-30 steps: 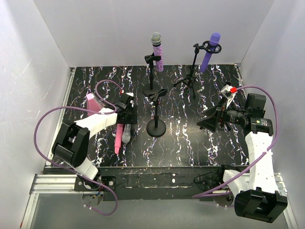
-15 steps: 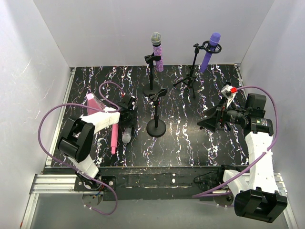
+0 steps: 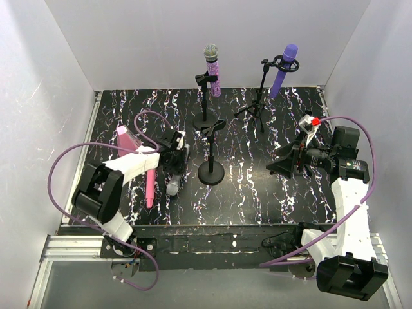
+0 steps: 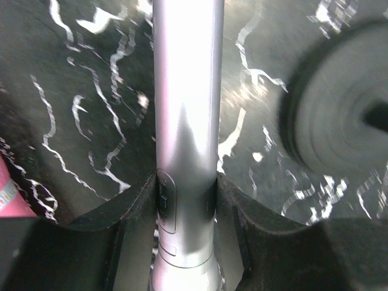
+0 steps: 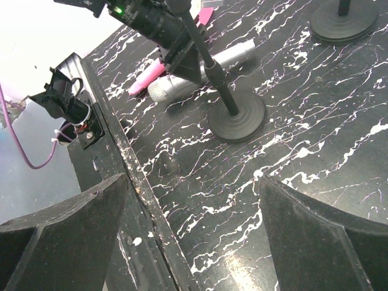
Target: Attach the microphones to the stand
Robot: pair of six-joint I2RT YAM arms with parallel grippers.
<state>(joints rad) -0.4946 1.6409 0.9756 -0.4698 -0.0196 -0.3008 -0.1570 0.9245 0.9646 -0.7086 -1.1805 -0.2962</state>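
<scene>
The silver-grey microphone [image 3: 172, 185] lies on the black marbled table, and my left gripper [image 3: 175, 156] is shut on its body. In the left wrist view the silver microphone [image 4: 185, 109] runs up between the fingers [image 4: 115, 212], which press on both its sides. The plain pink microphone [image 3: 149, 187] lies just left of it. The glittery microphone [image 3: 212, 69] sits in a round-base stand [image 3: 205, 96]. The purple microphone [image 3: 284, 67] sits in the tripod stand [image 3: 257, 103]. A third stand [image 3: 211, 154] stands empty right of my left gripper. My right gripper [image 3: 286, 161] is open and empty.
The pink wedge-shaped object [image 3: 125, 137] lies at the left, behind the left arm. The right wrist view shows the empty stand's base [image 5: 236, 118], the silver microphone [image 5: 206, 66], the pink microphone [image 5: 145, 82] and the table's near edge [image 5: 130, 176]. White walls enclose the table.
My left gripper has moved slightly nearer and closed on the silver microphone. The pink microphone has shifted a little to the left. The right arm has not moved.
</scene>
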